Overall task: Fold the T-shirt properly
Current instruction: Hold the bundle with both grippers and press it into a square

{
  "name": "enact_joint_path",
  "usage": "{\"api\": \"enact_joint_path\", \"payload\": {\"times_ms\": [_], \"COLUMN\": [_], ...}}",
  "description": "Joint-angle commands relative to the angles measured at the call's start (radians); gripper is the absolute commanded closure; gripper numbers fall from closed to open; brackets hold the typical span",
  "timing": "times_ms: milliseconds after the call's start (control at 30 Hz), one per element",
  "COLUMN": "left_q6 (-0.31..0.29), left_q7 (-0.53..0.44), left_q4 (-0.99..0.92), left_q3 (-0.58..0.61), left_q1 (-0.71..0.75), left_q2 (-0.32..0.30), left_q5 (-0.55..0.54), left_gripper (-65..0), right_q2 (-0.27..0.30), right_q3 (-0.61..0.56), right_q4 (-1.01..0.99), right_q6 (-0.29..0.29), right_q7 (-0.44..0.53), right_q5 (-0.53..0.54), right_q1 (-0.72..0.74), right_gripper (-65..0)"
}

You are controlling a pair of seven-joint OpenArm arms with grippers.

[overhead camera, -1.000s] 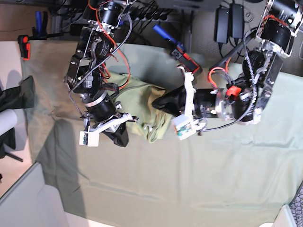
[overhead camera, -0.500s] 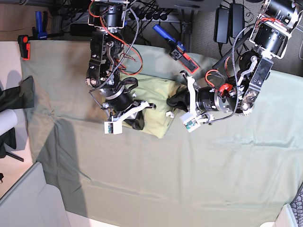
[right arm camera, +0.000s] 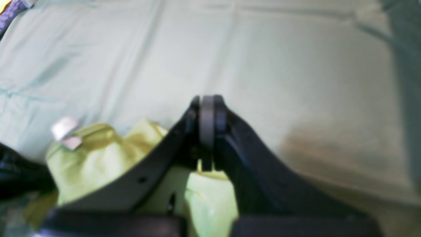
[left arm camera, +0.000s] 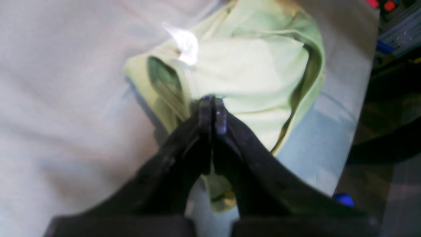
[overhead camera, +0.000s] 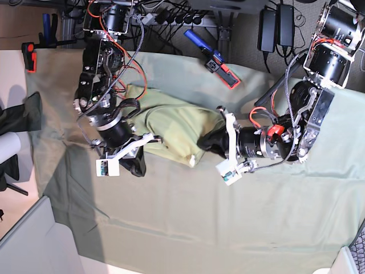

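The pale yellow-green T-shirt (overhead camera: 171,125) lies bunched on the table cover, stretched between my two grippers. My left gripper (overhead camera: 203,141) is at its right edge, jaws shut, with shirt cloth showing between the fingers in the left wrist view (left arm camera: 212,108). The T-shirt (left arm camera: 250,65) fills the space beyond the tips, its white neck label (left arm camera: 185,44) at the far fold. My right gripper (overhead camera: 138,165) is at the shirt's lower left corner, also shut (right arm camera: 207,108); a sliver of the T-shirt (right arm camera: 92,158) sits between its fingers, and the label (right arm camera: 64,126) shows at the left.
A dull grey-green cloth (overhead camera: 228,228) covers the table. A blue and red tool (overhead camera: 214,60) lies at the back edge, and a red clamp (overhead camera: 29,57) sits at the far left. Cables and power bricks (overhead camera: 274,25) crowd the back. A black object (overhead camera: 20,114) stands off the left edge.
The right arm swung back to the left and down with its corner, the left gripper moved down a little, and the shirt is now drawn out wider and flatter.
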Motion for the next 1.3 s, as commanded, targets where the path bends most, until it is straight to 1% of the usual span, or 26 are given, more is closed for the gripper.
{"api": "enact_joint_path", "payload": {"times_ms": [0,67,133,200,300,400,500,600,700,833,967,1100,1267], "left_q6": [-0.009,-0.009,-0.009,-0.009,-0.009,-0.009,-0.009,-0.009,-0.009,-0.009,-0.009,-0.009,-0.009], "left_q7": [-0.018,0.012,0.054,0.081,0.085,0.087,0.1,0.142,0.169,0.15,0.071,0.058,0.054], "left_q4": [0.034,0.062,0.093,0.121,0.135,0.135,0.135,0.136,0.136,0.136,0.136,0.135,0.136], "left_q3": [-0.017,-0.035,-0.048,-0.05,-0.05,-0.05,-0.05,-0.04,0.009,0.135,0.228,0.275,0.283], "left_q1": [-0.022,-0.023,-0.022,-0.022,-0.023,-0.021,-0.02,-0.007,0.008,0.019,0.019,0.019,0.019], "left_q2": [0.0,0.0,0.0,0.0,0.0,-0.001,-0.001,-0.001,-0.01,-0.019,-0.019,-0.014,-0.014], "left_q5": [-0.019,-0.047,-0.101,-0.138,-0.144,-0.143,-0.144,-0.145,-0.144,-0.123,-0.056,0.0,-0.002], "left_gripper": [0.0,0.0,0.0,0.0,0.0,0.0,0.0,0.0,0.0,0.0,0.0,0.0,0.0], "right_q2": [0.018,0.043,0.067,0.077,0.077,0.077,0.077,0.077,0.077,0.077,0.077,0.077,0.077], "right_q3": [0.003,0.005,0.01,0.017,0.024,0.024,0.024,0.023,0.023,0.023,0.023,0.023,0.023], "right_q4": [0.03,0.047,0.065,0.085,0.121,0.148,0.16,0.145,0.079,-0.048,-0.143,-0.146,-0.066], "right_q6": [0.027,0.027,0.027,0.027,0.027,0.027,0.027,0.027,0.027,0.028,0.028,0.027,0.027], "right_q7": [0.0,-0.041,-0.081,-0.13,-0.154,-0.158,-0.185,-0.178,-0.177,-0.103,-0.062,-0.061,-0.062], "right_q5": [0.023,0.063,0.118,0.172,0.222,0.229,0.249,0.242,0.23,0.163,0.157,0.158,0.184], "right_q1": [0.016,0.013,0.006,0.001,-0.016,-0.029,-0.033,-0.048,-0.048,-0.042,-0.037,-0.036,-0.037], "right_gripper": [0.0,0.0,0.0,0.0,0.0,0.0,0.0,0.0,0.0,0.0,0.0,0.0,0.0]}}
